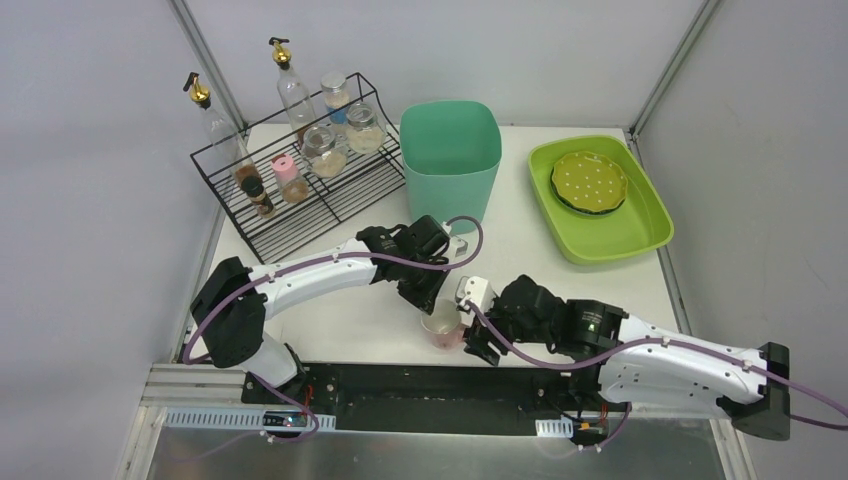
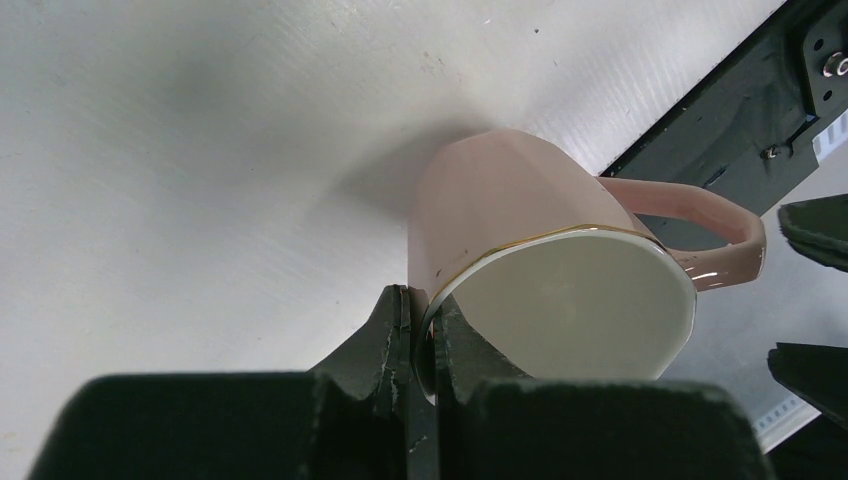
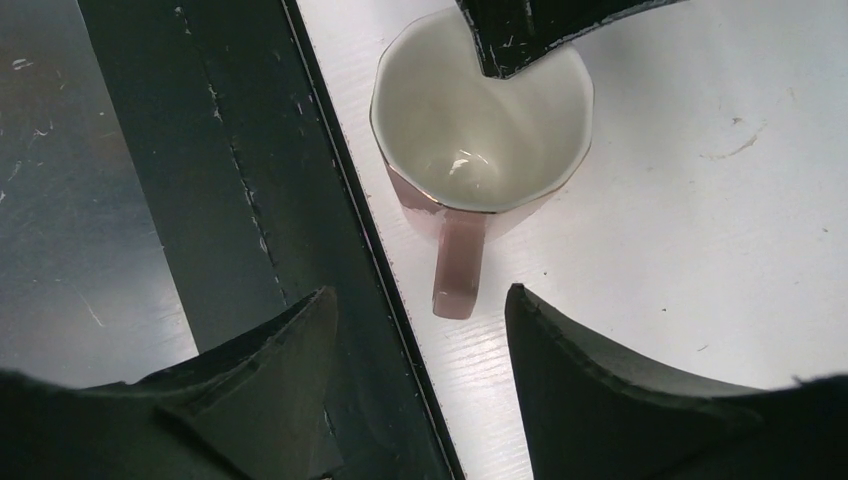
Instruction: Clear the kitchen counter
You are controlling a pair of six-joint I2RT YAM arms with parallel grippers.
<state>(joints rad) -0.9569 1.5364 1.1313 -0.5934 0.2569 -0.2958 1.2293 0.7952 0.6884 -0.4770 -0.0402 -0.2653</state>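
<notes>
At the counter (image 1: 370,335) edge, left fingers (image 2: 385,340) pinch the upright mug (image 1: 442,327), handle toward spread right fingers (image 3: 270,370).

The top view looks steeply down from above and behind the arm bases, taking in the whole kitchen counter (image 1: 520,255). Both wrist views (much nearer) share the pink mug (image 1: 441,327): the left looks obliquely across its rim, the right straight down into it.

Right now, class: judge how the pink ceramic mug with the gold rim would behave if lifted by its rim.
The pink ceramic mug looks rigid and smooth, so it may slip in the left gripper's pinch on its rim. Gripped at one side, it would probably tilt. It seems breakable if dropped.
</notes>
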